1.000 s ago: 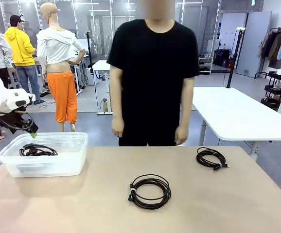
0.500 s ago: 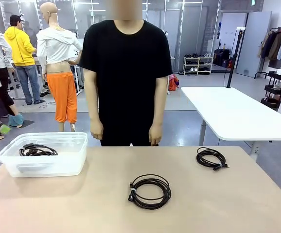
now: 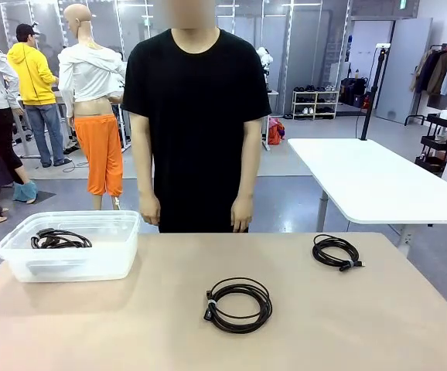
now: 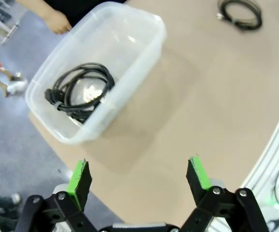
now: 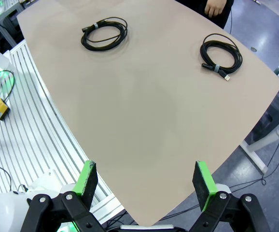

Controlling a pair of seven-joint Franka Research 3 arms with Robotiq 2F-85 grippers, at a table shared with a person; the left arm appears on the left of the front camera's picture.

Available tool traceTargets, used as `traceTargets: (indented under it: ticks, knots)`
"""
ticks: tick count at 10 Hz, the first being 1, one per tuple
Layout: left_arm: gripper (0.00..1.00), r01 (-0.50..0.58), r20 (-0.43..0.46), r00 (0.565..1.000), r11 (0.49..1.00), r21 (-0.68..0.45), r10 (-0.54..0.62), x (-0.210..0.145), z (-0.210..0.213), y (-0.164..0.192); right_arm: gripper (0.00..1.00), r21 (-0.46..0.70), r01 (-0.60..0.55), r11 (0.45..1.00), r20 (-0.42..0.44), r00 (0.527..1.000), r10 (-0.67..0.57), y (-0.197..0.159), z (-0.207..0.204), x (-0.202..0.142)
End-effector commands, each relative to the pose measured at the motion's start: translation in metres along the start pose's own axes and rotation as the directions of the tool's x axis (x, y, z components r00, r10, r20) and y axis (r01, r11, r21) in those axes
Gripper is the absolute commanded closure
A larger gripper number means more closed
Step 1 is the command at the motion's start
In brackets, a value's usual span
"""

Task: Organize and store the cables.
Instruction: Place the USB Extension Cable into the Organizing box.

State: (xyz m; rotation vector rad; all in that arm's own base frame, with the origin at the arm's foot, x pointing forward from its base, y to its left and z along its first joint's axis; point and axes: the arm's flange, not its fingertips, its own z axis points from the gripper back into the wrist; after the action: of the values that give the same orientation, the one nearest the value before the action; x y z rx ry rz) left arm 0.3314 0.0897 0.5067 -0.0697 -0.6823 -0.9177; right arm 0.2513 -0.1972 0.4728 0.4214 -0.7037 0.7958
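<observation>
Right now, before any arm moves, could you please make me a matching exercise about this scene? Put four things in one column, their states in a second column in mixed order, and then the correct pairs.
Things
1. translucent rectangular plastic bin
2. beige tabletop
3. left gripper
4. person's hand nearest the bin

States
A. hangs empty behind the table's far edge
B. jaws wide open, holding nothing
C. holds one black coiled cable
D. bears two black coiled cables, lying apart

Pairs: 1-C, 2-D, 3-B, 4-A
</observation>
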Motion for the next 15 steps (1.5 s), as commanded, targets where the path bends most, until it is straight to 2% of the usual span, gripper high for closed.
traceTargets:
  ticks: [1, 2, 3, 8, 9, 10, 11, 12, 13, 15]
  knots:
    - [0.00, 0.097, -0.027, 0.995, 0.994, -0.044, -0.098, -0.019, -0.006, -0.022, 0.00, 0.000, -0.008, 1.000, 0.010, 1.000, 0.008, 0.000, 0.001, 0.000]
    - [0.00, 0.047, -0.011, 0.999, 0.998, -0.045, -0.047, -0.015, -0.002, -0.020, 0.00, 0.000, -0.008, 1.000, 0.010, 1.000, 0.008, 0.000, 0.001, 0.000]
    - [0.00, 0.040, -0.020, 0.999, 0.999, -0.024, -0.040, -0.005, -0.002, -0.001, 0.00, 0.000, -0.008, 1.000, 0.010, 1.000, 0.008, 0.000, 0.001, 0.000]
    - [0.00, 0.048, -0.023, 0.999, 0.998, -0.035, -0.049, -0.006, -0.003, -0.002, 0.00, 0.000, -0.008, 1.000, 0.010, 1.000, 0.008, 0.000, 0.001, 0.000]
    - [0.00, 0.127, 0.005, 0.992, 0.990, -0.056, -0.127, 0.020, -0.009, -0.015, 0.00, 0.000, -0.008, 1.000, 0.010, 1.000, 0.008, 0.000, 0.001, 0.000]
    - [0.00, 0.175, 0.073, 0.983, 0.975, -0.135, -0.166, 0.055, -0.022, -0.039, 0.00, 0.000, -0.008, 1.000, 0.010, 1.000, 0.008, 0.000, 0.001, 0.000]
    - [0.00, 0.275, -0.057, 0.957, 0.953, -0.126, -0.284, 0.092, -0.047, -0.081, 0.00, 0.000, -0.008, 1.000, 0.010, 1.000, 0.008, 0.000, 0.001, 0.000]
    - [0.00, 0.319, -0.026, 0.945, 0.936, -0.148, -0.326, 0.118, -0.058, -0.111, 0.00, 0.000, -0.008, 1.000, 0.010, 1.000, 0.008, 0.000, 0.001, 0.000]
    - [0.00, 0.281, -0.032, 0.957, 0.948, -0.153, -0.288, 0.138, -0.066, -0.128, 0.00, 0.000, -0.008, 1.000, 0.010, 1.000, 0.008, 0.000, 0.001, 0.000]
    - [0.00, 0.246, -0.049, 0.963, 0.938, -0.244, -0.266, 0.181, -0.094, -0.181, 0.00, 0.000, -0.008, 1.000, 0.010, 1.000, 0.008, 0.000, 0.001, 0.000]
